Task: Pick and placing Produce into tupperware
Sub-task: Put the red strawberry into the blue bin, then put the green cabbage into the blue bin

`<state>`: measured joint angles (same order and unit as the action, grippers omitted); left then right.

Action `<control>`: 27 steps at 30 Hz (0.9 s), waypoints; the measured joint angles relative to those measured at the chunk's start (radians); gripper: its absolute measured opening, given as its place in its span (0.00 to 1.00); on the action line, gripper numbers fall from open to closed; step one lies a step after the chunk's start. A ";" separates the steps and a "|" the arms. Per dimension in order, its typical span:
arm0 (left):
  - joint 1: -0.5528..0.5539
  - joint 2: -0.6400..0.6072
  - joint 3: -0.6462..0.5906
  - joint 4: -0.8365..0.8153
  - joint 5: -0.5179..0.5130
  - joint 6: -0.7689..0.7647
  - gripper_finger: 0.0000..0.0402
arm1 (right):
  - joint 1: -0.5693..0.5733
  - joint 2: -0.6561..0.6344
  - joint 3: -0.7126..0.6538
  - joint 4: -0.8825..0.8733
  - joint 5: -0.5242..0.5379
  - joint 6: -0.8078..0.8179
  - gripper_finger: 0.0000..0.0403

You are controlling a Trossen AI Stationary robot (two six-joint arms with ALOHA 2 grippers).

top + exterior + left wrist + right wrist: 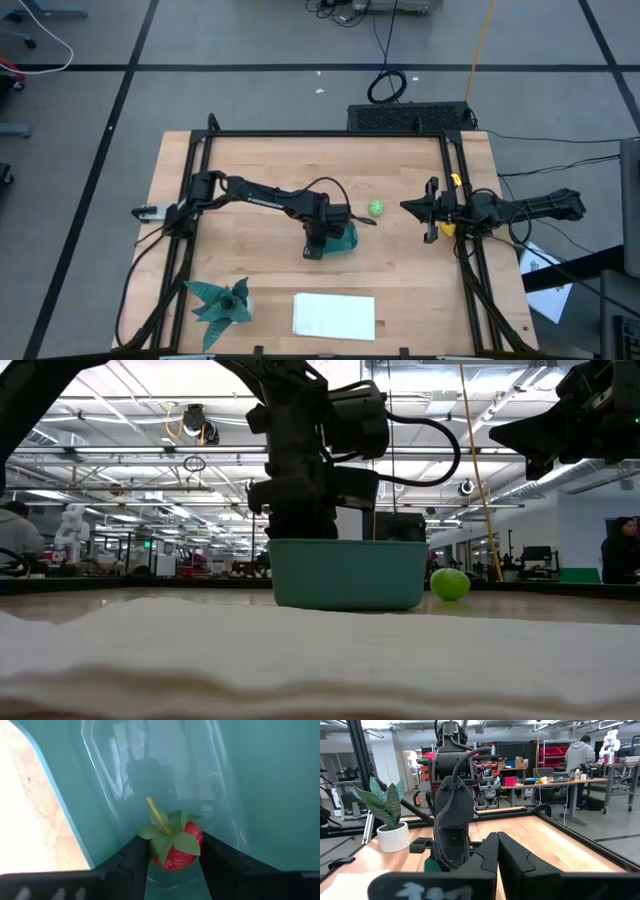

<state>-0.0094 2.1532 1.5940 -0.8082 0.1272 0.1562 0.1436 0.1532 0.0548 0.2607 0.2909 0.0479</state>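
Observation:
The teal tub stands mid-table, and in the low view the tub rests on its flat base. My left gripper reaches down into it, partly open around the red toy fruit, which has green leaves and a yellow stem. The light green round toy lies on the table just beyond the tub's far right corner, also in the low view. Something yellow shows under my right gripper in the high view. My right gripper waits, shut, above the table's right side, as its wrist view shows. My left gripper has the red toy fruit between its two fingers, one on each side of the red body. It comes from above, pointing down into the tub. The leafy top and stem face toward the wrist. Whether the fruit touches the tub's floor I cannot tell.
A flat white rectangle lies near the table's near edge and fills the low view's foreground. A spiky teal-green star-shaped thing sits at the near left. A black frame borders the table.

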 joint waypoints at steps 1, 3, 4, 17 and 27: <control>0.000 0.000 0.000 0.000 0.000 0.000 0.40 | 0.000 0.000 0.000 0.000 0.000 0.000 0.00; 0.000 0.001 0.000 0.001 0.001 0.001 0.45 | 0.000 0.000 0.000 0.000 0.000 0.000 0.00; 0.000 0.001 0.000 0.001 0.002 0.001 0.48 | 0.000 0.000 0.000 0.000 0.000 0.000 0.00; 0.000 0.001 0.002 -0.005 0.002 0.000 0.61 | 0.000 0.000 0.000 0.000 0.000 0.000 0.00; 0.000 0.000 0.118 -0.073 -0.026 0.022 0.61 | 0.000 0.000 0.000 0.000 0.000 0.010 0.00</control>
<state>-0.0097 2.1532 1.7116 -0.8817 0.1015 0.1782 0.1438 0.1532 0.0547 0.2607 0.2909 0.0582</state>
